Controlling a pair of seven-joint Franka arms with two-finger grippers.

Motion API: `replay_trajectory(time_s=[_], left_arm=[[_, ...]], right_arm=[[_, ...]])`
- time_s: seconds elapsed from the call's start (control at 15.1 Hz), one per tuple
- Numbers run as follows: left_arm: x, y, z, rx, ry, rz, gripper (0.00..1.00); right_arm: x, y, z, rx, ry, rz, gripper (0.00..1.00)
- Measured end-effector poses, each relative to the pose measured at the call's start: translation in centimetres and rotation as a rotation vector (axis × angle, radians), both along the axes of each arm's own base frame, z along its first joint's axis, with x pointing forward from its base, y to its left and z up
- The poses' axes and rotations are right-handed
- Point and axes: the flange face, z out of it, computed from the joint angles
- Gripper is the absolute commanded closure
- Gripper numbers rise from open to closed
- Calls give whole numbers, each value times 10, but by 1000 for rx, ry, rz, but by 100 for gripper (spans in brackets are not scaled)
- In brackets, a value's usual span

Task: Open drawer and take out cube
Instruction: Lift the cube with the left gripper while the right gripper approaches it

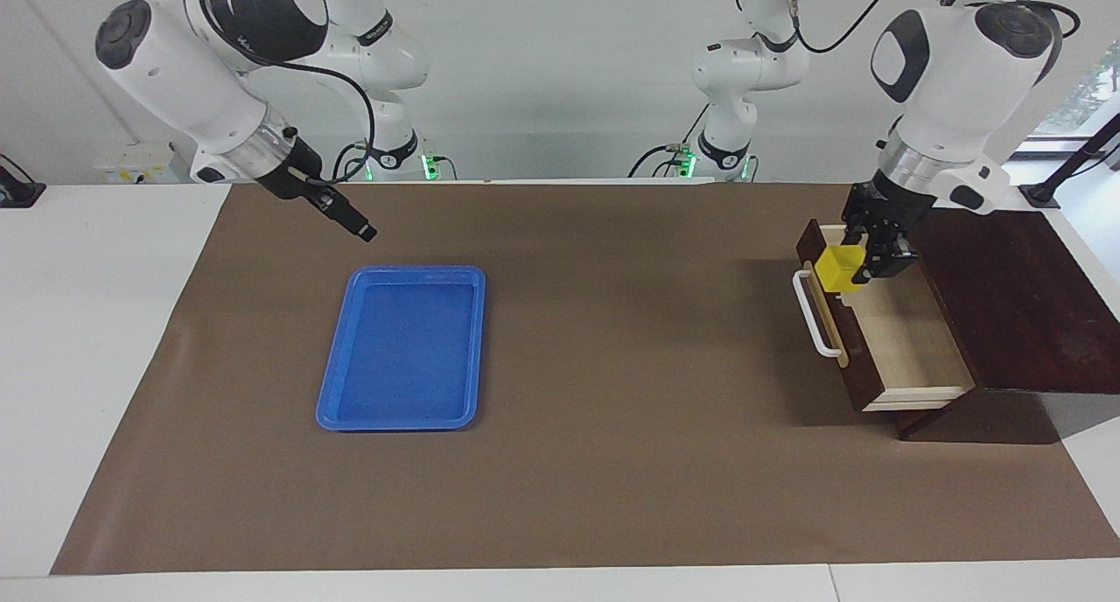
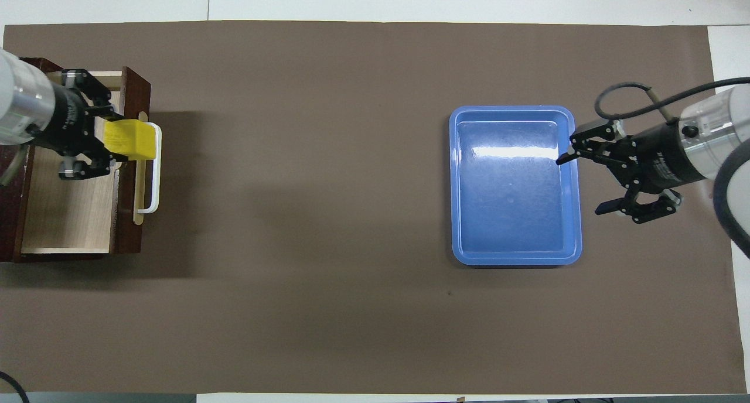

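Yellow and solid, the small bright cube (image 1: pixel 839 269) looks light, rigid and smooth to me, best pinched on two flat faces, as my left gripper (image 1: pixel 868 262) does now, jaws closed on it above the open dark wooden drawer (image 1: pixel 901 344), over its white bar handle (image 1: pixel 812 315). My right gripper (image 2: pixel 583 181) hangs open-jawed over the edge of the blue plastic tray (image 1: pixel 402 348) at the right arm's end of the tabletop (image 1: pixel 612 409); I see nothing in between.
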Motion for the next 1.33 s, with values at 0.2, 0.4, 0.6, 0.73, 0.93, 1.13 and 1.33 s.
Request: replay_trajectory(time_s=[0.2,0.4,0.6,0.73,0.93,1.13,1.33], left_arm=[[-14,-79,-7,-4,14,21,100],[-29,-131,-18,-2,30,61,100],[-35,-164,-37,0,47,99,100],[-38,-184,-51,2,57,109,100],[-42,-202,-68,7,54,120,100],[-48,-212,-85,17,53,120,100],[-48,-213,-89,14,46,121,100]], right_arm=[[16,44,-27,86,65,-129,0],[26,91,-58,179,134,-244,0],[23,139,-94,264,192,-347,0],[16,169,-117,277,225,-366,0],[15,217,-149,310,251,-428,0],[23,252,-169,327,278,-503,0],[28,274,-178,374,287,-558,0]])
